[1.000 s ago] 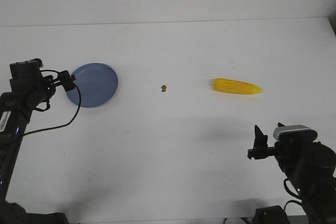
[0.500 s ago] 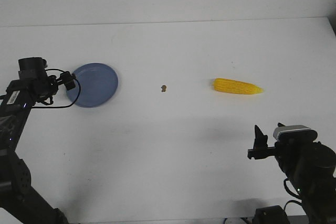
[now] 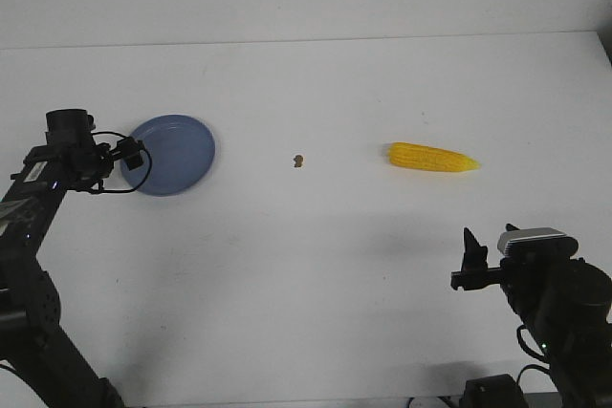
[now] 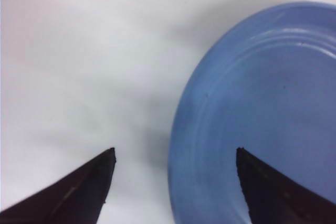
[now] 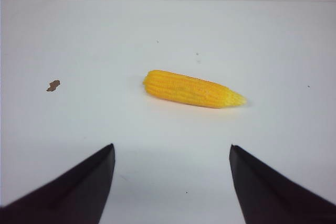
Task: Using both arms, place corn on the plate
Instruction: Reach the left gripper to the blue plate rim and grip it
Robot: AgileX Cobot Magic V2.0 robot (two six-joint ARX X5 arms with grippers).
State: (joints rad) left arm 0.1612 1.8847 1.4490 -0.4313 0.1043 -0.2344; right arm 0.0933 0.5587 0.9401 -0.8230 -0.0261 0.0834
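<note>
The corn (image 3: 432, 157) lies flat on the white table (image 3: 316, 274) right of centre, its blunt end toward the middle and its pointed tip toward the table's right edge, with bare surface all around it. The light blue plate (image 3: 177, 154) sits well apart from it, far over on the left, nothing on it. Between the two, about midway, is a small brown speck (image 3: 298, 160). The left end effector (image 3: 132, 156) is at the plate's left rim; in the left wrist view its fingers (image 4: 79, 192) are spread wide and hold nothing, one over bare table just outside the rim, the other over the plate's surface. The right end effector (image 3: 469, 265) hangs near the table's front edge, well short of the corn; in the right wrist view its tips (image 5: 73, 192) are spread wide and empty, with the corn lying crosswise beyond the gap and open table between.
</note>
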